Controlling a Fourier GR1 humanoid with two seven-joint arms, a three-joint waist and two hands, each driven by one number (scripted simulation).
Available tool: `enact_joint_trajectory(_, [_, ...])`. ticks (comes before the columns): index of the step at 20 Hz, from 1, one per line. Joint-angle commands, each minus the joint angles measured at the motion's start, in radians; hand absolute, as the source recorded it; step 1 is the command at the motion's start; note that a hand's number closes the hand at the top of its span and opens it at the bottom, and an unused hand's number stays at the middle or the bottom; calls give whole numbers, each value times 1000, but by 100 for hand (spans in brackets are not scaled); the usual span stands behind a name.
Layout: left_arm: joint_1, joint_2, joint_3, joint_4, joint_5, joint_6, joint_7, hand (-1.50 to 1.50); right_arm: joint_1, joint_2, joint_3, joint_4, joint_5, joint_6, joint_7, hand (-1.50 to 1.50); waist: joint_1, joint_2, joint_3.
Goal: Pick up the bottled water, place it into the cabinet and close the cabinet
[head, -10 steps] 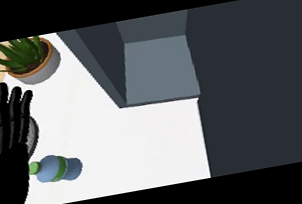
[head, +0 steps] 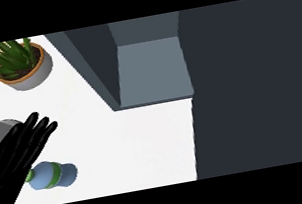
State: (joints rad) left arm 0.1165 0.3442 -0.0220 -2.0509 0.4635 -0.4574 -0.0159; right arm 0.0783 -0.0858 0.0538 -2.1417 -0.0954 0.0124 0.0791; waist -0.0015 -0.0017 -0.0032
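One hand shows: the left hand [head: 15,154], at the near left edge, its fingers [head: 36,128] straight and released, holding nothing. The water bottle [head: 53,175] stands upright on the counter [head: 131,143] just right of the palm and nearer than the fingertips. Its long axis seems to run up from the counter. The open cabinet [head: 150,71] stands far right. The right hand is out of view, so the left is presumably nearer.

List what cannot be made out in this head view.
Right hand: outside the head view.
Bottled water: left side hidden behind the left hand; contact unclear.
Cabinet: upper part cut off by the view's top edge.
Potted plant: leaves cut by the left edge.
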Motion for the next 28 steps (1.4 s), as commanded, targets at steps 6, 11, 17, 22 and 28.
enact_joint_trajectory(6, [234, 322, 265, 83, 466, -406, -15, -150, 263, -2, 85, -295, -46, 7, 171, -150, 8, -9, 2])
enact_joint_trajectory(11, [282, 384, 374, 223, 514, -543, -8, -150, 378, 8, 151, -416, -36, 14, 208, -150, 1, -3, 3])
enact_joint_trajectory(17, [226, 289, 398, 274, 401, -585, -8, -150, 540, -19, 156, -473, -64, 78, 115, -150, -7, -2, 3])
enact_joint_trajectory(22, [188, 198, 418, 340, 294, -596, -17, -150, 553, 19, 224, -429, 24, 55, 60, -150, -4, -1, 3])
enact_joint_trajectory(28, [23, 155, 459, 520, 115, -594, -61, -150, 652, -24, 226, -493, 9, 87, 16, -150, -17, 0, 2])
